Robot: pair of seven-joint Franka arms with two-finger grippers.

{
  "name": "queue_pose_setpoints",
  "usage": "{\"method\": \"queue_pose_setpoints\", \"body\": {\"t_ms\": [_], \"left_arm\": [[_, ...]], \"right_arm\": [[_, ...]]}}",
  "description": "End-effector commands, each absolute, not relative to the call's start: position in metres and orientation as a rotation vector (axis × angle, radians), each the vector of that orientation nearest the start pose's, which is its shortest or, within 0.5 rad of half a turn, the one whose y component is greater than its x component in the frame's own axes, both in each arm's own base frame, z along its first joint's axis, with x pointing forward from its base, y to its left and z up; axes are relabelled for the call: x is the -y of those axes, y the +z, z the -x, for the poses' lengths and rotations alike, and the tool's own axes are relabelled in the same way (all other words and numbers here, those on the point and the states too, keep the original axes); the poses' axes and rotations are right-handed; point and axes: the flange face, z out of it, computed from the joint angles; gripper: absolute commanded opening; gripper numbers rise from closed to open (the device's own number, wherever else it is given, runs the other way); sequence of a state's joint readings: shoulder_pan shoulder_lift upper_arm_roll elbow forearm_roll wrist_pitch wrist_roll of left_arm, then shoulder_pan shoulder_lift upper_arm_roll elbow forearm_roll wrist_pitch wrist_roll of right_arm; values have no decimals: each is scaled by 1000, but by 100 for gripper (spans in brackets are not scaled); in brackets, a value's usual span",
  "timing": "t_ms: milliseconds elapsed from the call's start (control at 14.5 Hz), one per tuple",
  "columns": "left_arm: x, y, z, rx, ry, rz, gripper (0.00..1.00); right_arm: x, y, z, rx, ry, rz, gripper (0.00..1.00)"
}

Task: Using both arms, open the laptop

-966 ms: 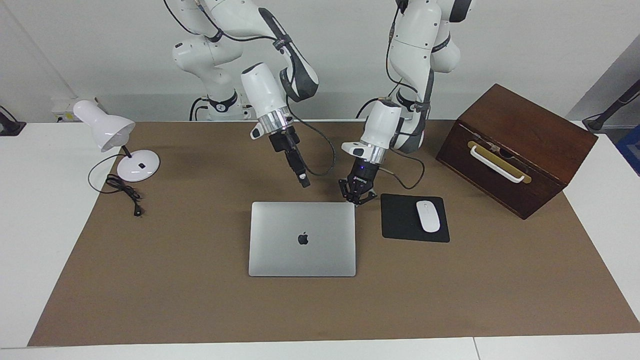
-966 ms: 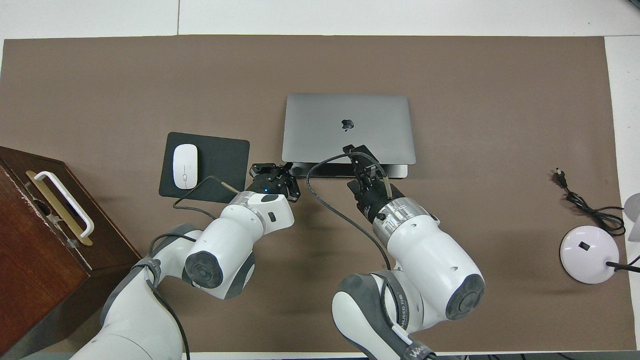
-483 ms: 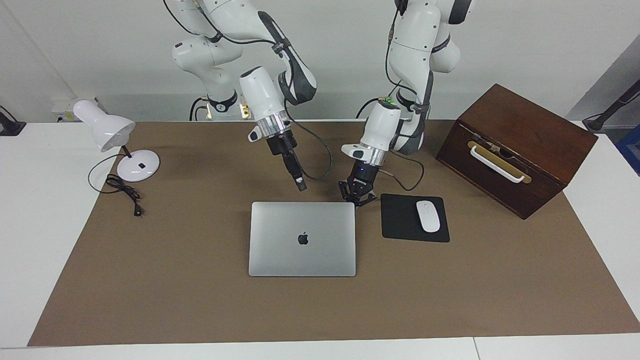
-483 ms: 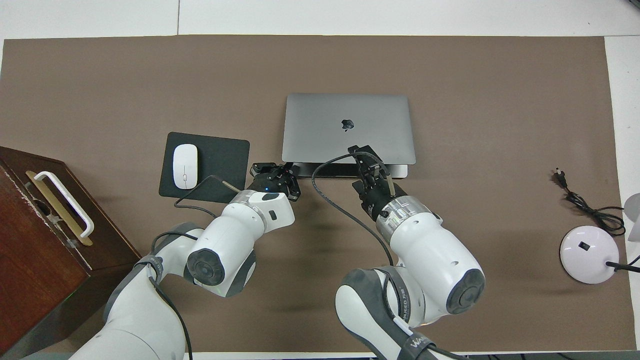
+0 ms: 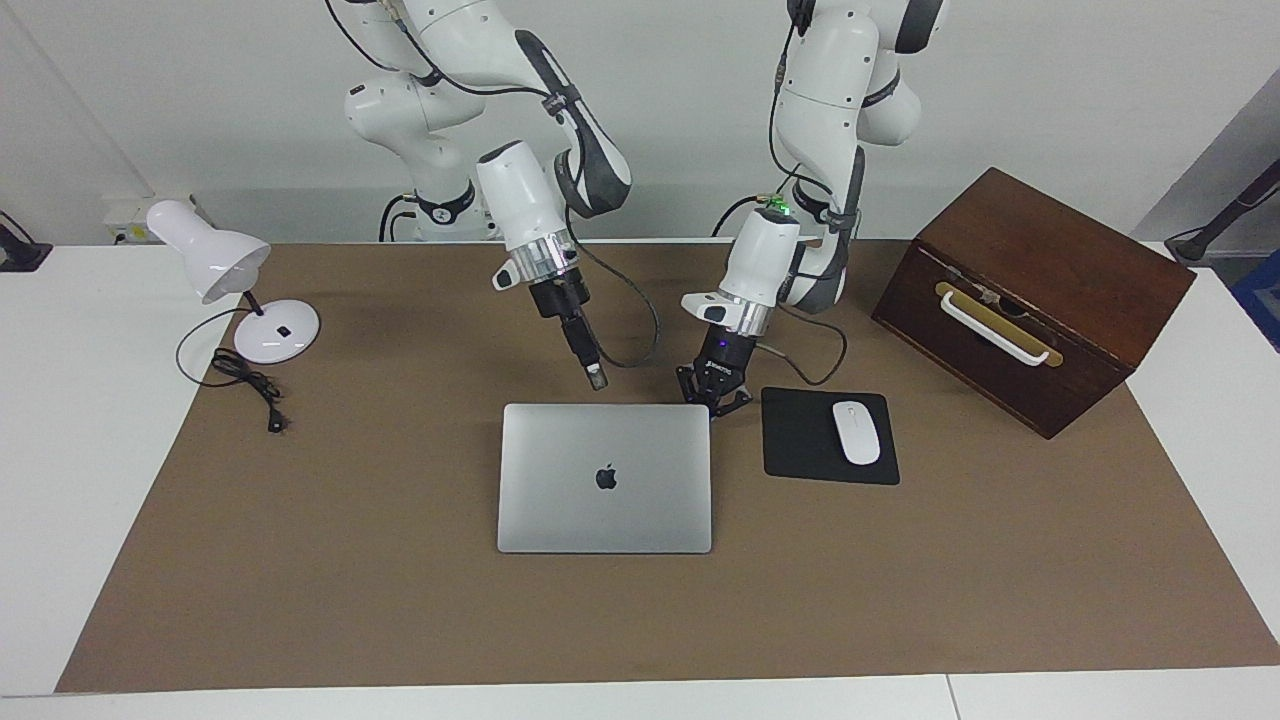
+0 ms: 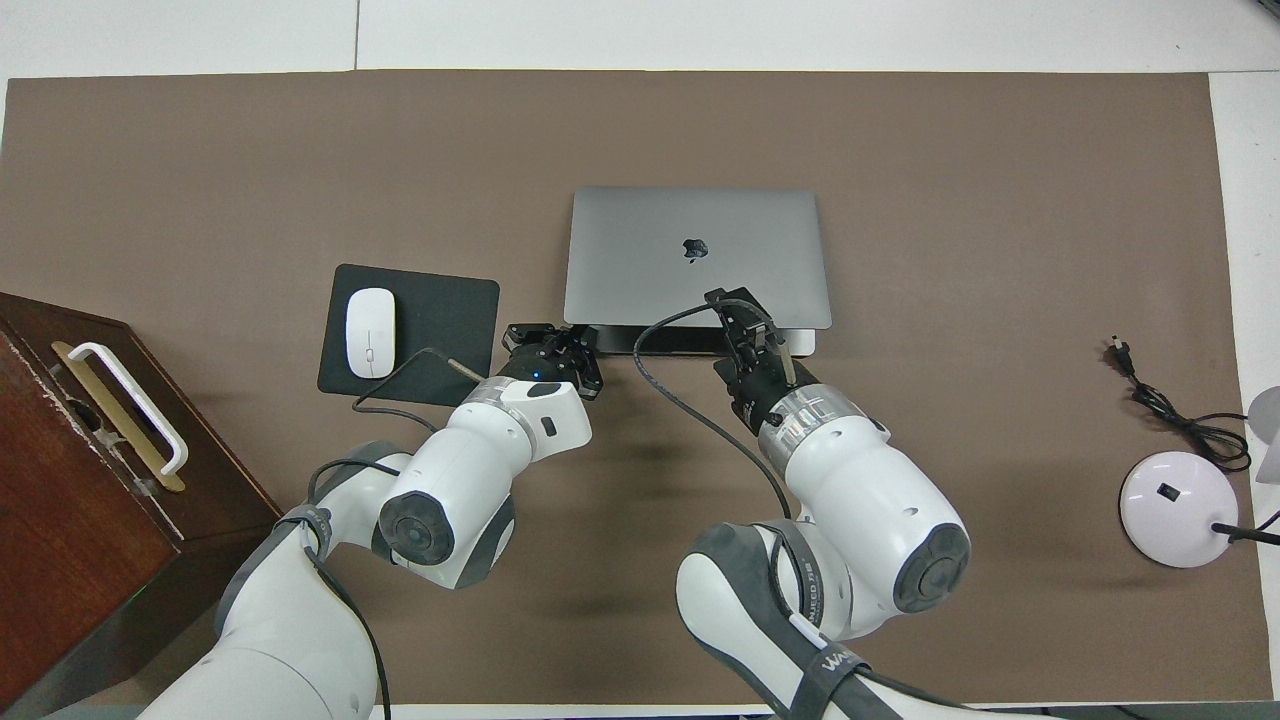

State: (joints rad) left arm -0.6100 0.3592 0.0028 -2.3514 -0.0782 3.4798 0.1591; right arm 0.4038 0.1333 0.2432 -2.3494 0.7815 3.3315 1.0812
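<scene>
The silver-grey laptop (image 5: 604,478) lies flat on the brown mat, lid down and apple logo up. In the overhead view (image 6: 697,257) a dark strip shows under its lid edge nearest the robots. My left gripper (image 5: 714,393) is open and low at the laptop's corner nearest the robots, toward the left arm's end; it also shows in the overhead view (image 6: 548,345). My right gripper (image 5: 596,377) hangs tilted in the air over the laptop's edge nearest the robots, apart from the lid; in the overhead view (image 6: 735,305) it covers part of that edge.
A black mouse pad (image 5: 810,455) with a white mouse (image 5: 856,432) lies beside the laptop, toward the left arm's end. A brown wooden box (image 5: 1035,295) stands past it. A white desk lamp (image 5: 235,285) and its cable (image 5: 250,385) sit at the right arm's end.
My right gripper has shifted a little along the laptop's near edge toward the right arm's end. My left gripper has barely moved. The laptop has not moved.
</scene>
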Motion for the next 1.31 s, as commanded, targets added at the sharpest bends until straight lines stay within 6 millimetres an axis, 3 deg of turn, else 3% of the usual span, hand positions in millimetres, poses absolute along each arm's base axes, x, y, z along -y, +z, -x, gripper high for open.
{"method": "queue_pose_setpoints", "body": {"t_ms": [0,414,690,1241], "left_arm": [[314,261,-471,-1016,-1225,2904,0],[320,258,-469,-1029,-1222,2905,0],[321,255,-470,-1032,-1215,2905,0],[322,253,-469,-1046,-1213,2900,0]], "right_arm": [[-258,359,-487,-1408,-417,1938,100],[-252,362,-498,-1398,-407,1954,100],[-251,345,-502,-1416,-426,1958,100],[-260,344,-517,-1415,-426,1936,100]]}}
